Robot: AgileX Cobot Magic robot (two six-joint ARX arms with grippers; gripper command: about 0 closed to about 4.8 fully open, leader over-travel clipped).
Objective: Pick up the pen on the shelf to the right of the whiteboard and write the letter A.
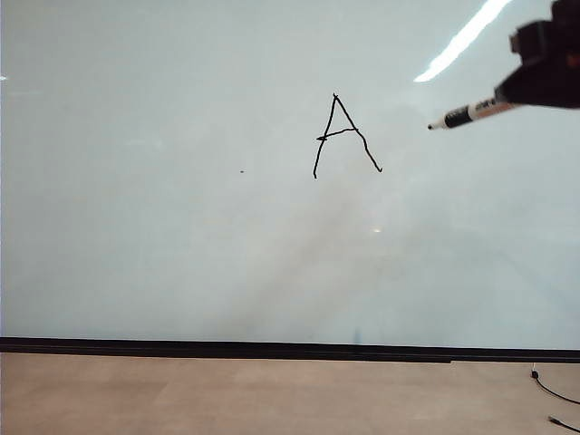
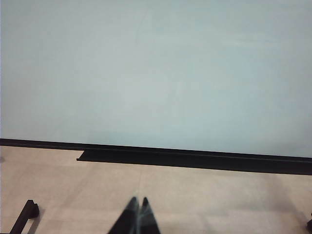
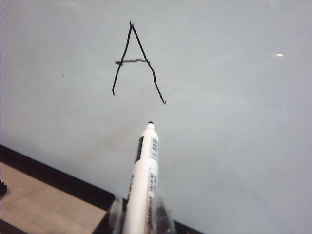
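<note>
A thin black letter A [image 1: 342, 134] [image 3: 137, 61] with wobbly strokes is drawn on the whiteboard [image 1: 181, 227] [image 3: 234, 122] [image 2: 156, 73]. My right gripper [image 1: 535, 91] [image 3: 141, 214] hangs at the upper right of the exterior view, shut on the pen [image 1: 471, 114] [image 3: 142, 180]. The pen's white barrel sticks out with its black tip pointing toward the board, away from the letter and off the surface. My left gripper [image 2: 138, 201] stays low above the table, shut and holding nothing. The shelf is out of view.
A black strip [image 1: 272, 348] [image 2: 195, 158] runs along the board's bottom edge above the light wooden table [image 1: 272, 394]. A tiny dark speck [image 1: 242, 170] marks the board left of the letter. A black cable [image 1: 553, 391] lies at the table's right. A black bracket [image 2: 24, 217] stands near the left gripper.
</note>
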